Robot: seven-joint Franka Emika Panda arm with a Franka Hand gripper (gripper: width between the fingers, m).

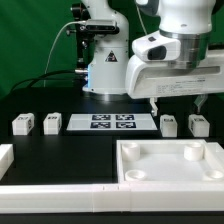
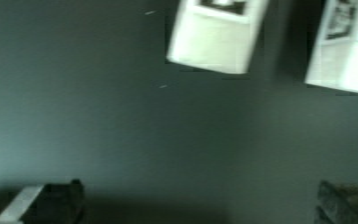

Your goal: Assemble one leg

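Several small white tagged legs stand in a row on the black table: two at the exterior view's left (image 1: 22, 124) (image 1: 51, 123) and two at the right (image 1: 169, 125) (image 1: 199, 125). My gripper (image 1: 180, 103) hangs above the two right legs, its fingers spread wide and holding nothing. The wrist view shows two legs (image 2: 215, 37) (image 2: 345, 48) lying ahead of the open fingers (image 2: 43, 202), apart from them, with bare table between the jaws. The large white square tray with round corner sockets (image 1: 170, 160) lies at the front right.
The marker board (image 1: 112, 122) lies flat at the middle back between the leg pairs. A white wall piece (image 1: 60, 188) runs along the front edge, with another white piece (image 1: 5, 155) at the far left. The robot base (image 1: 105, 60) stands behind.
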